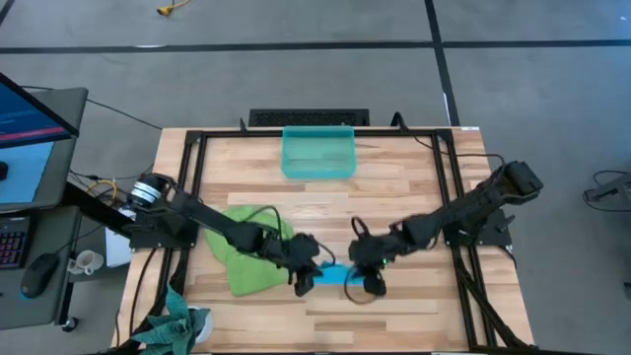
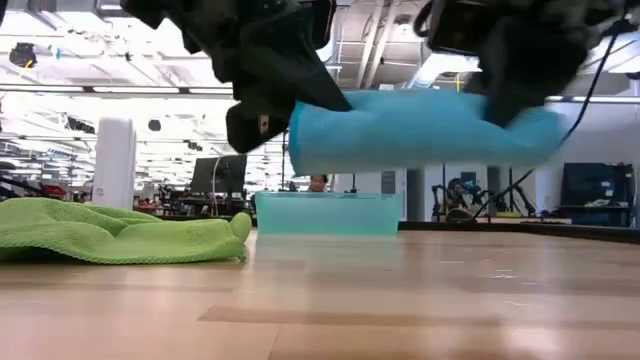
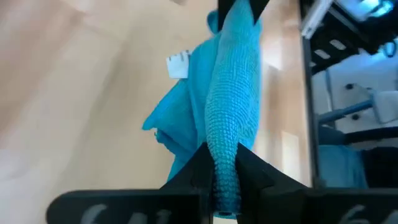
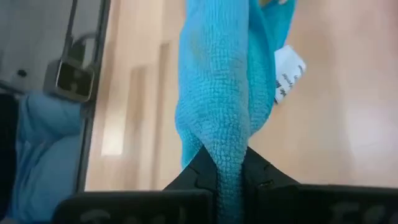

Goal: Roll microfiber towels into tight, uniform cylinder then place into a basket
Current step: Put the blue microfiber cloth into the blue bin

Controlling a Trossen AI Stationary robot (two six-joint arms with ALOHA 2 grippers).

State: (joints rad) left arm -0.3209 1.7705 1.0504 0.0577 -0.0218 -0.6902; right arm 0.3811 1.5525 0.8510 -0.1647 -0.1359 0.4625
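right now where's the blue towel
The blue towel hangs rolled above the table's front middle, between the left pincer and right pincer, with the green towel to its left in the high view.

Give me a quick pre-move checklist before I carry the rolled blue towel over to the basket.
1. Left gripper shut on one end of the blue towel: ok.
2. Right gripper shut on the other end: ok.
3. Roll lifted off the table: ok, the low view shows a gap beneath it.
4. Roll tight and uniform: not ok, loose folds and the tag hang out in both wrist views.
5. Basket open, at the far edge of the table: ok; nothing lies inside.
6. Green towel out of the way: ok, it lies unrolled under the left arm.
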